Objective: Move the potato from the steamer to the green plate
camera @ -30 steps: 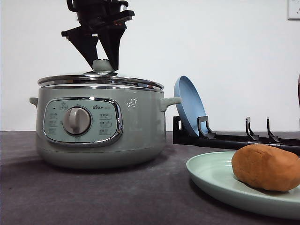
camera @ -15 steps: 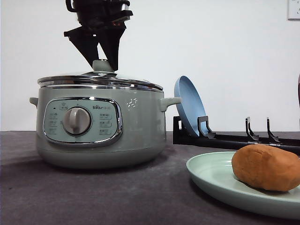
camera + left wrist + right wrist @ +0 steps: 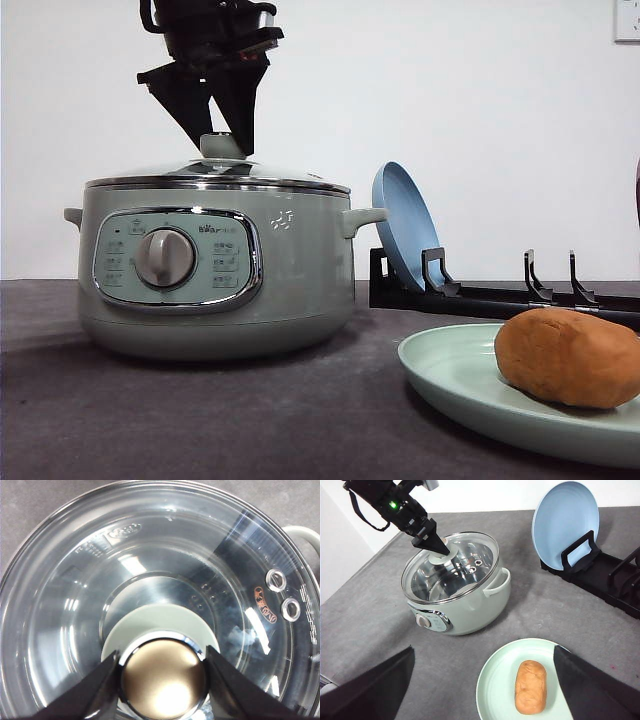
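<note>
while the left end effector (image 3: pixel 222 135) grips the lid knob (image 3: pixel 221 146), potato (image 3: pixel 568 356) sits on green plate (image 3: pixel 450 385).

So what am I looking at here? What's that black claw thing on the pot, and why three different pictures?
It is a two-armed robot at a grey table. One camera faces forward; each wrist carries another. The black claw is the left gripper: its fingers sit either side of the lid knob of the steamer, with the lid resting on the pot. The right gripper hangs open above the green plate, where the potato lies. A blue plate stands in a black rack behind.
</note>
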